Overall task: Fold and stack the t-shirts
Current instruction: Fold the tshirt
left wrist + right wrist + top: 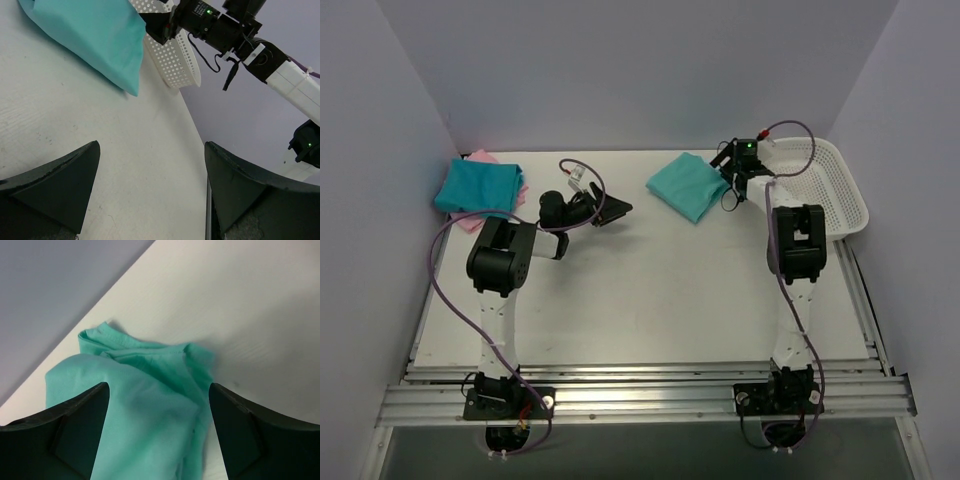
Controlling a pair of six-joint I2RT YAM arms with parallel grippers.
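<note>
A folded light teal-green t-shirt [687,186] lies on the table at the back centre. It also shows in the right wrist view [145,410] and the left wrist view [90,35]. My right gripper [725,172] is open just over the shirt's right edge, its jaws [157,388] spread above the cloth and holding nothing. A folded darker teal-blue t-shirt [475,186] lies on a pink t-shirt [482,157] at the far left. My left gripper [617,210] is open and empty over bare table [151,146], between the two piles.
A white mesh basket [828,190] stands at the back right, right behind the right gripper, and shows in the left wrist view [172,60]. The grey walls close in the table on three sides. The right arm [220,27] reaches across the left wrist view.
</note>
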